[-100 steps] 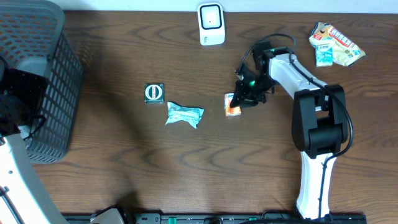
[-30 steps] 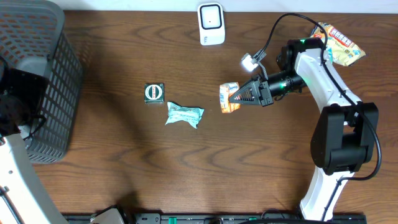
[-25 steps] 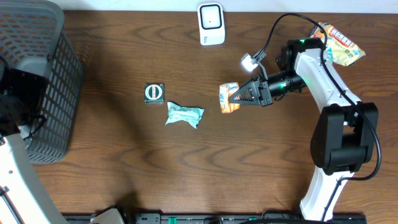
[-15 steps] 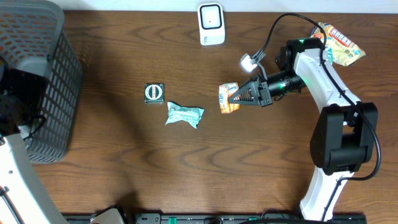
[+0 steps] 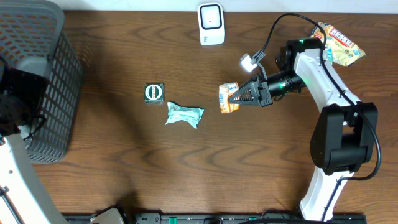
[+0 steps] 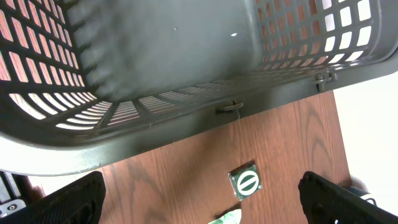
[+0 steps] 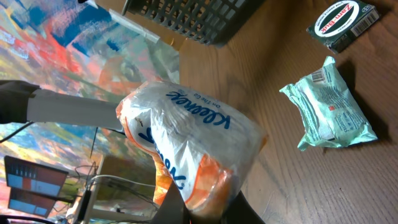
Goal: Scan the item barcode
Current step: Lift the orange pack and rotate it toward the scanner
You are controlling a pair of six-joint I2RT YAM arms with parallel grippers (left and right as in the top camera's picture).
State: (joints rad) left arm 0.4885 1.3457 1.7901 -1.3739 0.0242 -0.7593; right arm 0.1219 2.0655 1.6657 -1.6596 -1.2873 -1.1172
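Dark wood table (image 5: 124,168) overhead: the right gripper (image 5: 239,95) pinches a Kleenex pack (image 5: 227,98), well short of the white scanner (image 5: 211,23). Left wrist: the left gripper (image 6: 202,180) is spread wide beside a black basket (image 6: 155,62). Right wrist: the pack is clamped, held above the wood near a green packet (image 7: 328,106).

The tissue pack (image 5: 225,93) is small and soft. It is white and orange, with the blue word Kleenex on its shiny wrap. It is a little toward 3 o'clock from the middle of the table (image 5: 124,174). The right gripper (image 5: 235,97) pinches it tight on its 3 o'clock side, and the wrap is crumpled there.

The scanner (image 5: 211,23) is a white box with a rounded square on its face. It is at the table's 12 o'clock edge, at 11 o'clock from the pack and well apart from it.
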